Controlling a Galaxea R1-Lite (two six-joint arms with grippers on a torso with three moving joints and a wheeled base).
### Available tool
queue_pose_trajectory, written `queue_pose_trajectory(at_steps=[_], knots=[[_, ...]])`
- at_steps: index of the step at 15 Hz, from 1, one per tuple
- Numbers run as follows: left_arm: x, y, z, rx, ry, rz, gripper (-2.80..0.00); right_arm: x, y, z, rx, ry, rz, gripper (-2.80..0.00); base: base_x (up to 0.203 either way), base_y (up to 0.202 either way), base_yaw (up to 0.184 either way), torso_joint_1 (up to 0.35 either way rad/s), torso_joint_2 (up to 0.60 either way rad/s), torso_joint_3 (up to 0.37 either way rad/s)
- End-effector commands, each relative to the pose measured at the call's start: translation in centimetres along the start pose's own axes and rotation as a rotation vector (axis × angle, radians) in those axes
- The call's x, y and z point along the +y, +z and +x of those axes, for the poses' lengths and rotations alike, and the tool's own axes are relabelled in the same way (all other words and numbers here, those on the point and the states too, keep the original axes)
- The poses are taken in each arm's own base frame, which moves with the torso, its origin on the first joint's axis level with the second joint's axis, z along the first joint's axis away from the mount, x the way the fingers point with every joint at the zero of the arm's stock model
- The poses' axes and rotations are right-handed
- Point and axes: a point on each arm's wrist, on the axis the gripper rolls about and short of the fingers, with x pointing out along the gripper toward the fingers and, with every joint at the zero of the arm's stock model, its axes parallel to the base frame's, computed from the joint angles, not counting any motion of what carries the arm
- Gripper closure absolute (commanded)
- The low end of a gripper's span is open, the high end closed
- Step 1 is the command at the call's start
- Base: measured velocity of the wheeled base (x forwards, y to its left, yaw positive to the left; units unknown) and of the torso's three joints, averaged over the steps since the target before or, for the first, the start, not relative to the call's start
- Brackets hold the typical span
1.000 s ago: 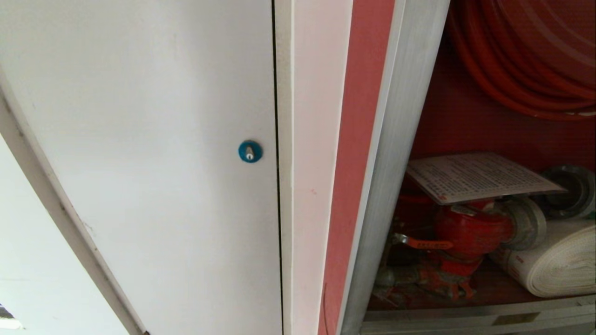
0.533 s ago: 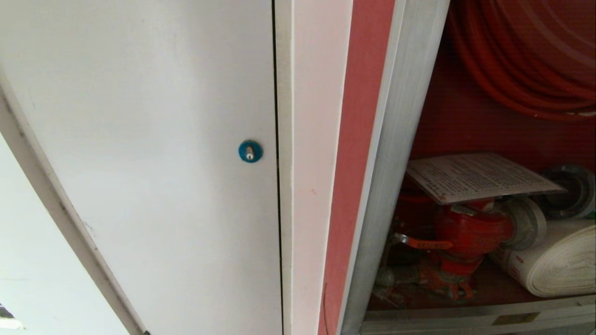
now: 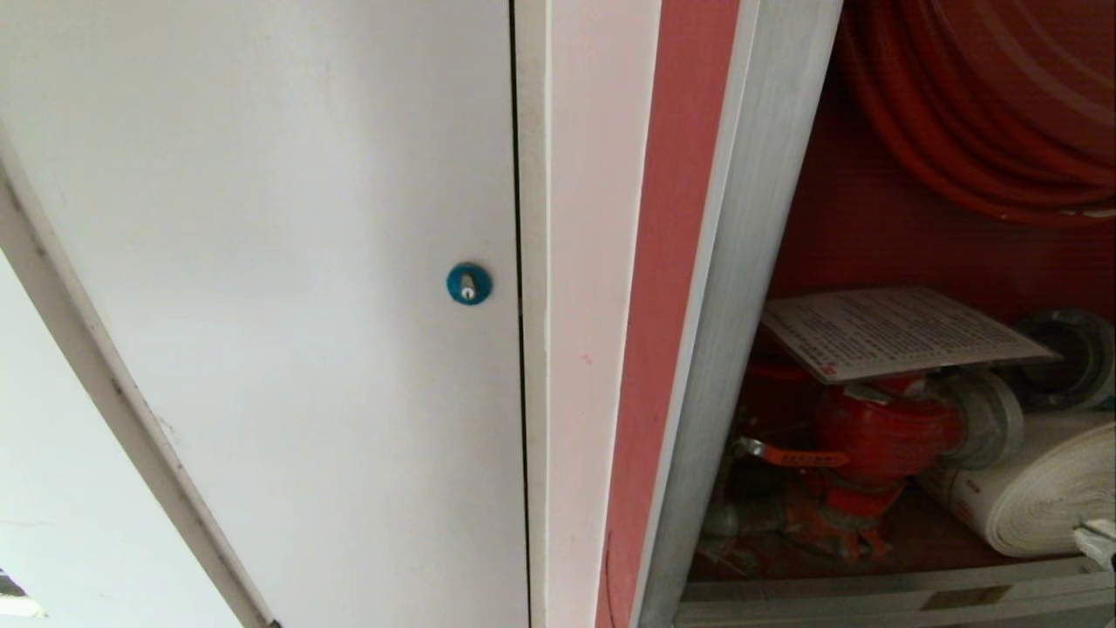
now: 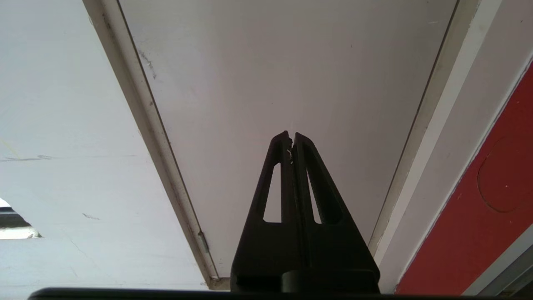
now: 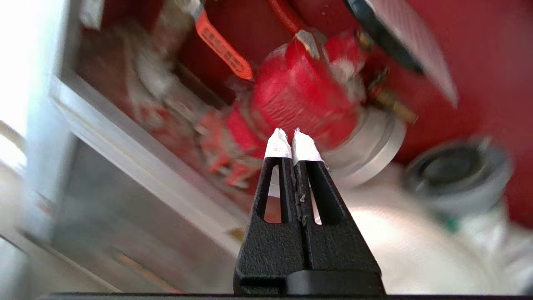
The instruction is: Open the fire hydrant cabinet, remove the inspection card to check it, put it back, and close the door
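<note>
I see the fire hydrant cabinet (image 3: 741, 288) standing open, red inside. Inspection card (image 3: 898, 331) lies flat atop the red valve (image 3: 881, 432), beside the white rolled hose (image 3: 1037, 497). My right gripper (image 5: 291, 135), fingers pressed together, holds nothing and faces the valve. Left gripper (image 4: 290, 135), also closed and empty, faces the white door (image 3: 261, 262).

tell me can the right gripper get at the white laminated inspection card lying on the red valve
Probably yes: the cabinet stands open, the right gripper faces the red valve, and nothing blocks the white laminated inspection card; it is shut, though.
</note>
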Motion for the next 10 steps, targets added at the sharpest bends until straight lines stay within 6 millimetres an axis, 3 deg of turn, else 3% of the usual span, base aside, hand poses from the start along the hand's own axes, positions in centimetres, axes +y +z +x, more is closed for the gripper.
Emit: queue_pose_trajectory(at_steps=[1, 6, 10], knots=[[0.0, -0.2, 0.1, 0.008, 0.000, 0.000, 0.00, -1.4, 0.7, 2.5, 0.060, 0.054, -0.099, 0.00, 0.000, 0.000, 0.000, 0.000, 0.00, 0.000], [0.0, -0.2, 0.1, 0.008, 0.001, 0.001, 0.00, -2.6, 1.4, 4.0, 0.152, 0.094, -0.445, 0.00, 0.000, 0.000, 0.000, 0.000, 0.00, 0.000], [0.0, -0.2, 0.1, 0.008, 0.000, 0.001, 0.00, -2.3, 3.7, 6.5, 0.099, 0.162, -0.546, 0.00, 0.000, 0.000, 0.000, 0.000, 0.00, 0.000]])
